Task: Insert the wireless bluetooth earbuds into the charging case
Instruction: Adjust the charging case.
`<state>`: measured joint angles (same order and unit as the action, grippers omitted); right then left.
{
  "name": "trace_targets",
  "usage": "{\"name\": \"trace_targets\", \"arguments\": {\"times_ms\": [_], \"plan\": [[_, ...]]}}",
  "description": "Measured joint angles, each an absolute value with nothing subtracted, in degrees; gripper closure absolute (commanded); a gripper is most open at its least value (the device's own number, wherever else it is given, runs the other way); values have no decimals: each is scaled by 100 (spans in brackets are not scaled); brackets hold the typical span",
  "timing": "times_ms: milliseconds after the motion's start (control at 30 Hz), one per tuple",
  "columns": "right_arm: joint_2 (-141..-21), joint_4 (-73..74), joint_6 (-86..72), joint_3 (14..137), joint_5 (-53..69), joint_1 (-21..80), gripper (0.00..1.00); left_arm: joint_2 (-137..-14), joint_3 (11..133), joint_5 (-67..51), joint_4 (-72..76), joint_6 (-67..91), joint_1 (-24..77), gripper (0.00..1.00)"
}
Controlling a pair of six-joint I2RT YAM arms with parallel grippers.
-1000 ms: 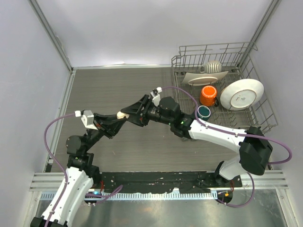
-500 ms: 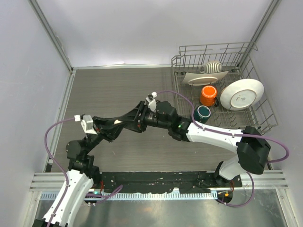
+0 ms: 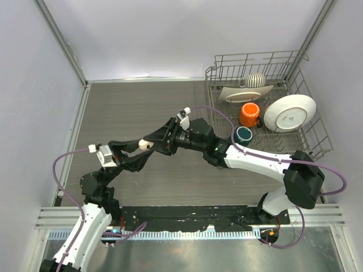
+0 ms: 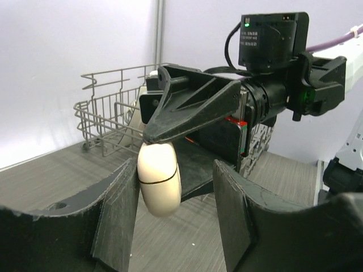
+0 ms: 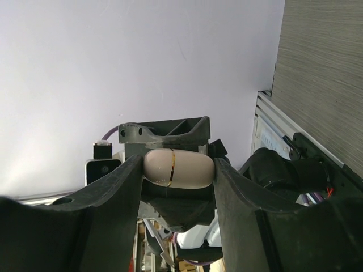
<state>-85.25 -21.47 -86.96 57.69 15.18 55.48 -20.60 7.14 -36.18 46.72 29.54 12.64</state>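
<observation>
A closed cream charging case (image 3: 145,144) with a thin seam line is held in the air between the two arms. My right gripper (image 3: 151,141) is shut on it; in the right wrist view the case (image 5: 178,168) sits squeezed between the two pads of my right gripper (image 5: 177,170). My left gripper (image 3: 136,154) is open. In the left wrist view the case (image 4: 160,178) hangs between the spread fingers of my left gripper (image 4: 177,184), close against the left finger (image 4: 120,215) and well apart from the right one. No earbuds are in view.
A wire dish rack (image 3: 295,65) stands at the back right with a white plate (image 3: 289,112), an orange mug (image 3: 249,114), a teal cup (image 3: 244,134) and a striped mug (image 3: 254,80). Grey walls close in the left and right sides.
The right gripper carried the case left and down towards the left gripper, then eased back a little. The left arm drew back towards the near edge; the case now shows between its open fingers.
</observation>
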Motion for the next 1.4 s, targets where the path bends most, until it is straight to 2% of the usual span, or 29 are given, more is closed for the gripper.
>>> {"name": "trace_targets", "arguments": {"times_ms": [267,500,567,800,1000,1400], "plan": [[-8499,-2095,-8683,5776,1577,5470,99,-2851,714,-3972,5190,2808,1264,53],[-8256,-1964,-8621,5774,1487,5463,99,-3181,738,-4034,5664,2755,1264,66],[-8221,-1964,-8621,5774,1466,5461,99,-3273,757,-4060,5789,2764,1264,66],[-8208,-1959,-8626,5686,1424,5452,99,-3514,781,-4060,6235,2917,1264,55],[-8208,-1981,-8661,5612,1420,5452,99,-3514,827,-4049,6403,3002,1264,59],[-8208,-2021,-8715,5596,1420,5452,99,-3745,827,-4034,6497,3089,1280,54]]}}
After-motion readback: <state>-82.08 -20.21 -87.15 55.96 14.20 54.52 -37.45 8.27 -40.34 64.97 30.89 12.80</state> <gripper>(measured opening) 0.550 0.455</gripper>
